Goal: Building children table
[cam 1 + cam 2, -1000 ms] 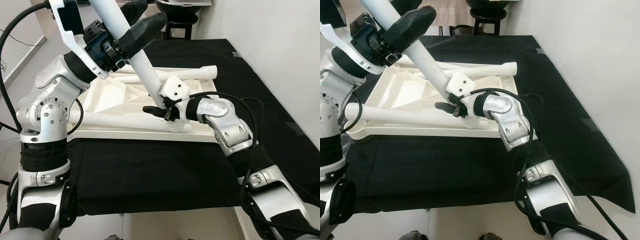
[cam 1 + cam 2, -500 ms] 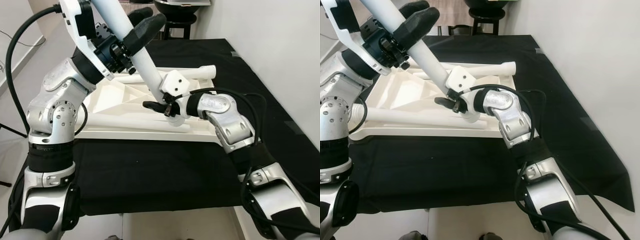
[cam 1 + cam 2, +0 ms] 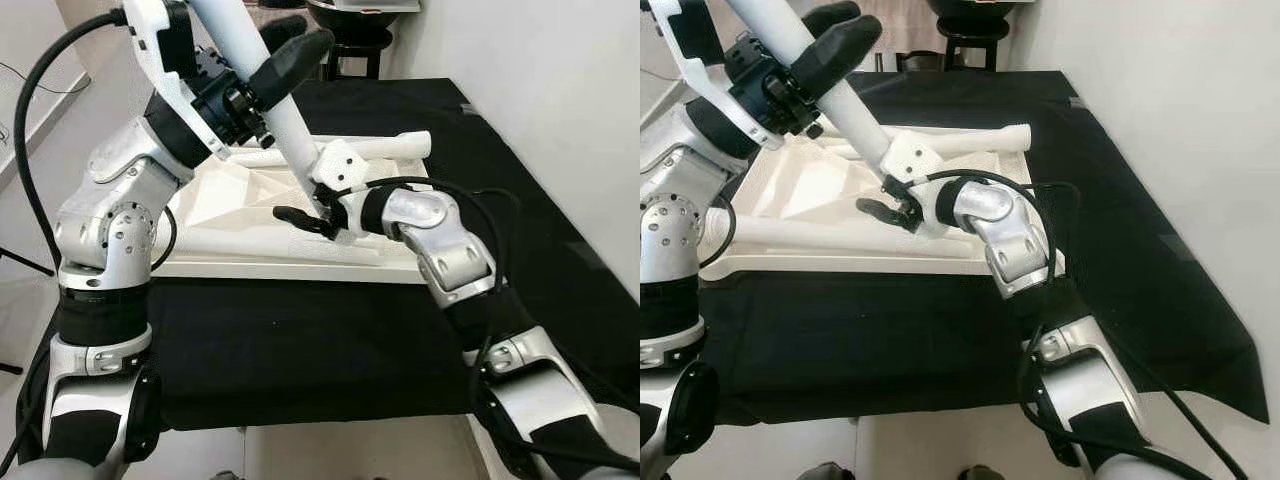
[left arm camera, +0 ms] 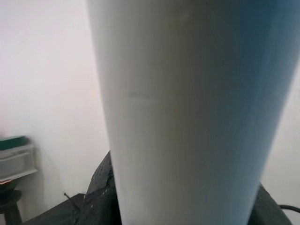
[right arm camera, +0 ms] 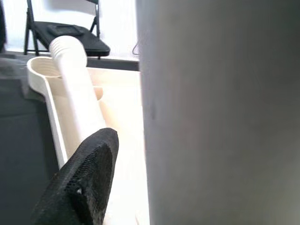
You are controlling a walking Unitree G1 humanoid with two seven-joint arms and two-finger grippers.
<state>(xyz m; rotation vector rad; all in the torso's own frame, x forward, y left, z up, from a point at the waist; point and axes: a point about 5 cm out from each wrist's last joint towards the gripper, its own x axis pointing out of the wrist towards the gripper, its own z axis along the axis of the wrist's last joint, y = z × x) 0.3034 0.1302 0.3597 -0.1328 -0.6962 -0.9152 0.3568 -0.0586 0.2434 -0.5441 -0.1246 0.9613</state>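
An upside-down white table top [image 3: 225, 195] lies on a black cloth [image 3: 300, 340]. My left gripper [image 3: 268, 78] is raised at the upper left and is shut on a long white table leg [image 3: 287, 130], which slants down to the right. The leg [image 4: 187, 117] is very close in the left wrist view. My right gripper [image 3: 303, 216] is open at the same leg's lower end, just above the table top, with one black finger [image 5: 84, 183] beside the leg [image 5: 220, 117]. Two more white legs [image 3: 375, 148] [image 3: 810, 232] lie on the table top.
A white wall [image 3: 560, 100] runs along the right side of the cloth. A black stool [image 3: 360, 35] stands beyond the far edge. A black folding chair [image 5: 70, 35] stands further back. The cloth's front edge [image 3: 300, 420] is near my body.
The leg's lower end and my right gripper have shifted to the left over the table top. My left arm has moved slightly; the camera also shifted.
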